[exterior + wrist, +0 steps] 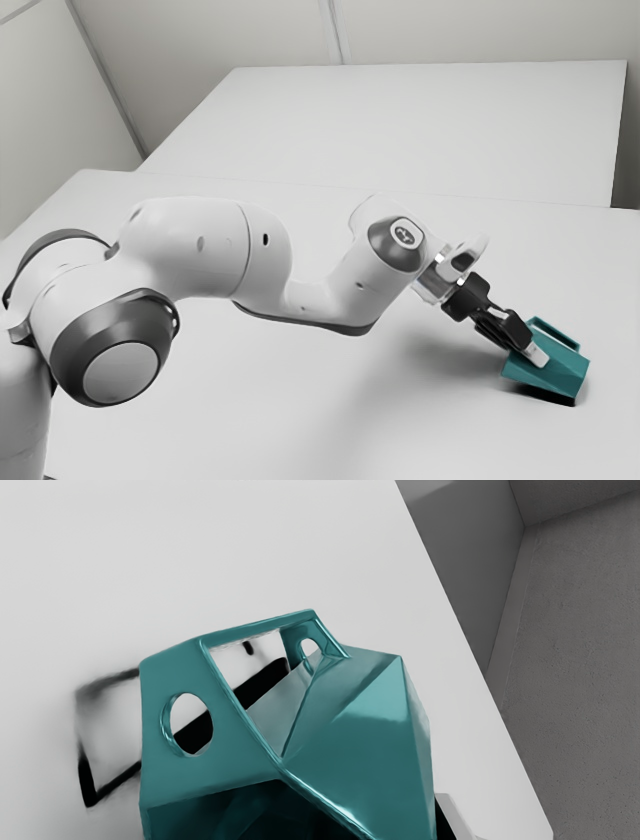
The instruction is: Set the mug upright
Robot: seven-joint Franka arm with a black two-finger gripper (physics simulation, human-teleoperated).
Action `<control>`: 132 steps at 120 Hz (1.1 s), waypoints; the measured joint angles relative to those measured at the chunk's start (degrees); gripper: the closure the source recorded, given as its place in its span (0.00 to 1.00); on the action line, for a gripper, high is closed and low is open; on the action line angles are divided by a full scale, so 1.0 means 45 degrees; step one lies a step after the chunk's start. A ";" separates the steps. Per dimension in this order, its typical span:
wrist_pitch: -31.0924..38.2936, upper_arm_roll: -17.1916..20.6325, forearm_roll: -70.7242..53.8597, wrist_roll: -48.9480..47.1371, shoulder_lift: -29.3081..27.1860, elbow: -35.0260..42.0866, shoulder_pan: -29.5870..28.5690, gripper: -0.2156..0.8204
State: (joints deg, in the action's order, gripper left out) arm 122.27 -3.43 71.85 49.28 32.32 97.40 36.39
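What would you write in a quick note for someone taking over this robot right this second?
Gripper: down at the teal mug, its tip against or just over the mug in the exterior view; whether it has a firm hold, I can't tell.
Mug: near the exterior view's right, over the white table, looking tipped, with its angular handle on the upper side. Whether it bears on the table is unclear.
Done: the gripper is at the mug.
Left: get the mug standing on its base, then let go if held. Check the grip first; it could slip or roll.
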 joint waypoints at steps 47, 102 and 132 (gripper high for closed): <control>0.0060 -0.0027 -0.1129 -0.0069 -0.1811 0.0153 0.0040 0.95; -0.1389 -0.0008 -0.8486 -0.1872 -0.4768 0.0999 -0.2120 0.95; -0.2235 0.0000 -1.1099 -0.3036 -0.6004 0.2475 -0.2969 0.95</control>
State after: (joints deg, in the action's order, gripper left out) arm 112.21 -3.43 21.91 35.62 5.29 108.54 23.03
